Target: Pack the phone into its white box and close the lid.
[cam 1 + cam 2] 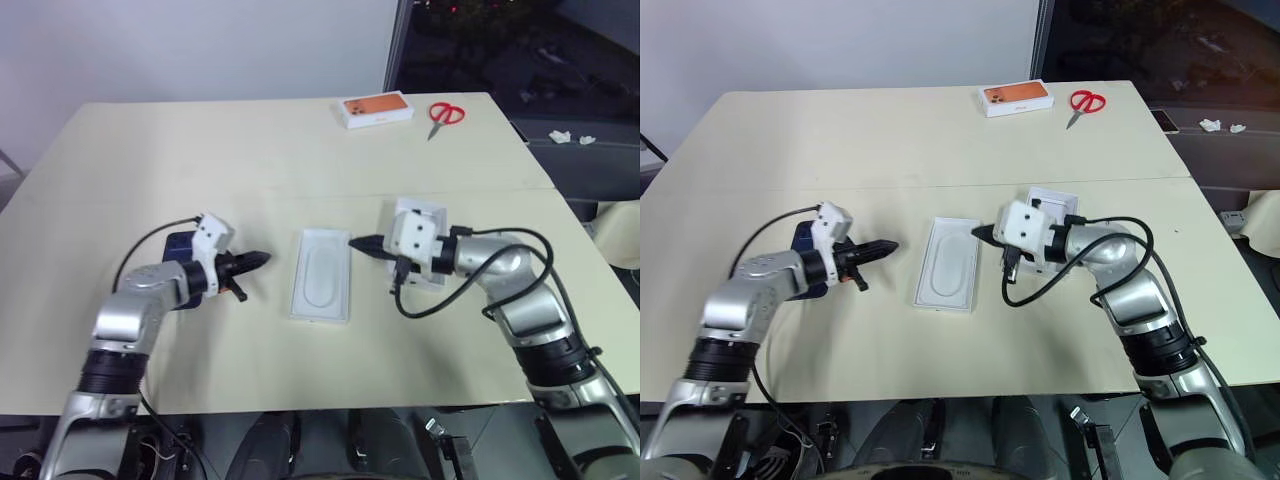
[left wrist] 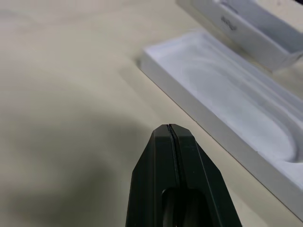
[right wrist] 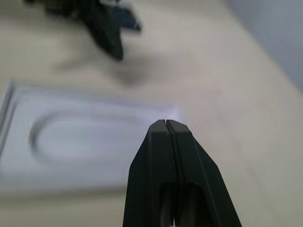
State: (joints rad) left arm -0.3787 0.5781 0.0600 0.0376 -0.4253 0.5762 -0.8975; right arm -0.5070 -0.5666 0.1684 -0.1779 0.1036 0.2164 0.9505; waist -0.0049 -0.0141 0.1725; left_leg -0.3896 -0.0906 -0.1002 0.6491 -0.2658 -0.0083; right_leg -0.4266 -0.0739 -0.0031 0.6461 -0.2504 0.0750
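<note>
- The desk is a pale cream surface with a seam running across its middle.
- The white insert, with a rounded oblong recess, lies flat near the desk's middle, between the two arms.
- The left pincer hangs above the desk just left of the insert, pointing toward it; its two black fingers are pressed together with nothing between them, as the left wrist view also shows.
- The phone, dark navy, lies on the desk under and behind the left wrist; its far end and part of its near end are visible, the middle hidden by the arm.
- The right pincer hovers by the far right corner of the insert, pointing left; its fingers are closed tight and empty, which the right wrist view confirms.
- The white box sits on the desk right of the insert, largely covered by the right wrist and its cable; I cannot tell whether this piece is the tray or the lid, as just a white rim and a bit of its inside are visible.
- An orange-topped white box rests near the far edge of the desk.
- Red-handled scissors lie just right of that box, blades pointing toward the robot.
</note>
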